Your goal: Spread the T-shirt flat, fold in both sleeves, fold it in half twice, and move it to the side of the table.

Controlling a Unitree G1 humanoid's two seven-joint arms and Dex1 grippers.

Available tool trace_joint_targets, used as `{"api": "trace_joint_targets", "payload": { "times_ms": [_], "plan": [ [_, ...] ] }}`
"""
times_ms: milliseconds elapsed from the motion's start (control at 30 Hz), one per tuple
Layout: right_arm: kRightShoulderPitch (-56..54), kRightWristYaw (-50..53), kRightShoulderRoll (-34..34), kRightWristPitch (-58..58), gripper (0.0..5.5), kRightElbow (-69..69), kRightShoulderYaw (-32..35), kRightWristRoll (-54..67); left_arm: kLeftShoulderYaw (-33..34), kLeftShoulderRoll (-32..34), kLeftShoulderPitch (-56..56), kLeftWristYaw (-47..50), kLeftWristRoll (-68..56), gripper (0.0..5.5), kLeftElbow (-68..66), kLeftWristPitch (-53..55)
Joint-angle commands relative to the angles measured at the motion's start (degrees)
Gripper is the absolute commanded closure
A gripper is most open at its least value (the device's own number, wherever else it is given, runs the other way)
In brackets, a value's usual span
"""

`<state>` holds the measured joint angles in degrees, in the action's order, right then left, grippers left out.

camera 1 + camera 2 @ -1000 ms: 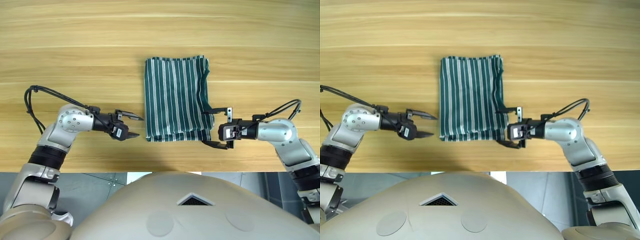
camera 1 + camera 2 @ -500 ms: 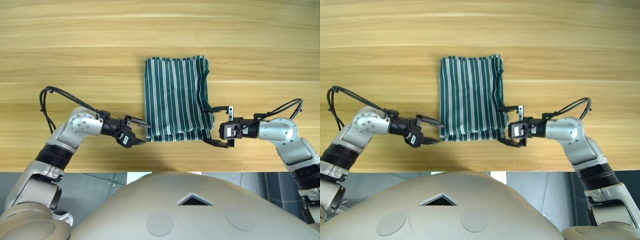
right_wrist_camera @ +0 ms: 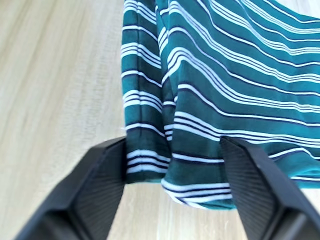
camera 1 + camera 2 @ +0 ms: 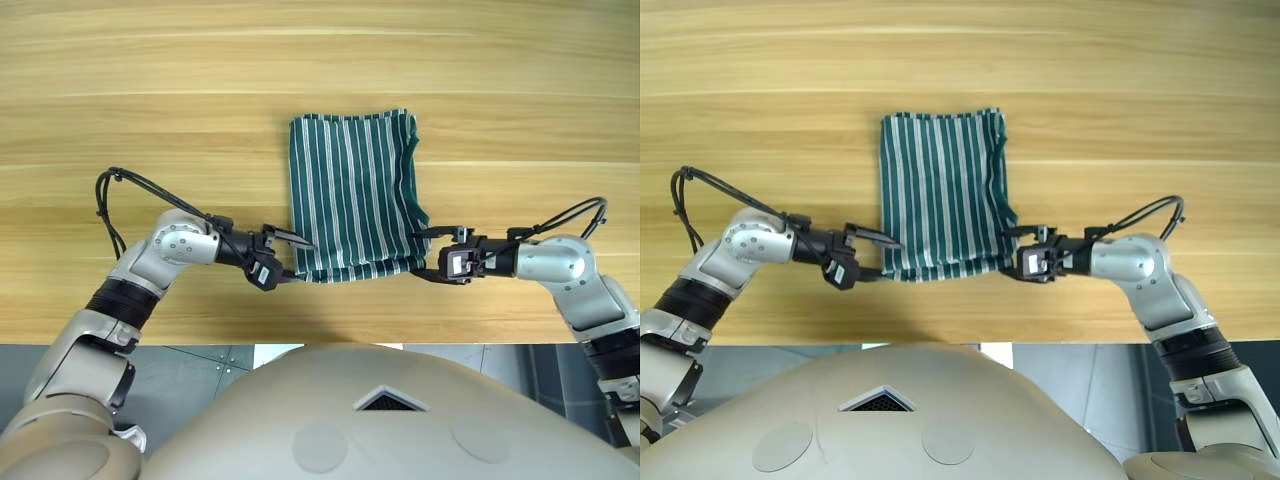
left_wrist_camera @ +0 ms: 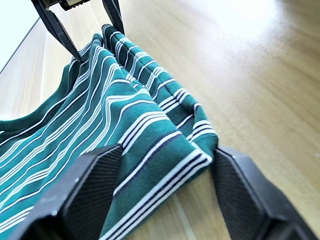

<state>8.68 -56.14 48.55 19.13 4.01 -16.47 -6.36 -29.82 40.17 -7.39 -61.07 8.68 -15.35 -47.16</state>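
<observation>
T-shirt (image 4: 352,195) lies folded into a narrow green-and-white striped rectangle at the middle of the tabletop (image 4: 150,100), long side running near to far, with both arms now at its near edge.

The left arm has swung in from the left over the last second. The left pincer (image 4: 298,262), which stood just beside the cloth, now straddles the near-left corner. One finger lies over the stripes and the other just off the near hem. In the left wrist view the corner sits between the two black fingers (image 5: 95,200), touching their inner faces, and the fingers are spread about as wide as before.

The right arm has hardly shifted, but the right pincer (image 4: 420,253) has drawn its fingers much closer together around the near-right corner. They are narrower than a moment ago yet still apart. In the right wrist view the layered hem is gathered into small ridges between the fingers (image 3: 105,195). The near hem has also crept a little toward the far side, which suggests that the fingers are pushing it.

Both near corners are now bracketed, so the approach looks finished and the grasp is under way. The next move is probably a firm pinch on each corner, then carrying the near edge over to the far edge for a further halving. The main risk is catching only the top layers, which would pull the stack apart.
</observation>
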Motion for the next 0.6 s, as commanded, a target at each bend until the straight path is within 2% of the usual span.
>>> {"api": "trace_joint_targets", "payload": {
  "times_ms": [33, 200, 400, 600],
  "plan": [
    [0.84, -0.29, 1.34, -1.29, 2.99, -0.73, -0.61, -2.15, -1.44, 1.01, 0.26, -0.96, 0.99, 2.32, -0.59, 0.41],
    [0.81, -0.46, 1.21, -1.41, 4.04, -0.61, -0.73, -2.12, -1.97, 1.91, 0.14, -1.57, 0.06, 2.32, -0.46, 0.21],
    [0.8, -0.43, 0.95, -1.62, 5.19, -0.25, -0.87, -2.33, -1.87, 2.55, -0.53, -2.22, -1.18, 3.49, -0.8, 0.03],
    [0.53, -0.34, 0.61, -1.67, 5.29, -0.34, -1.01, -2.41, -1.26, 2.15, -1.52, -1.57, -0.55, 4.53, -1.98, -0.58]
  ]
}}
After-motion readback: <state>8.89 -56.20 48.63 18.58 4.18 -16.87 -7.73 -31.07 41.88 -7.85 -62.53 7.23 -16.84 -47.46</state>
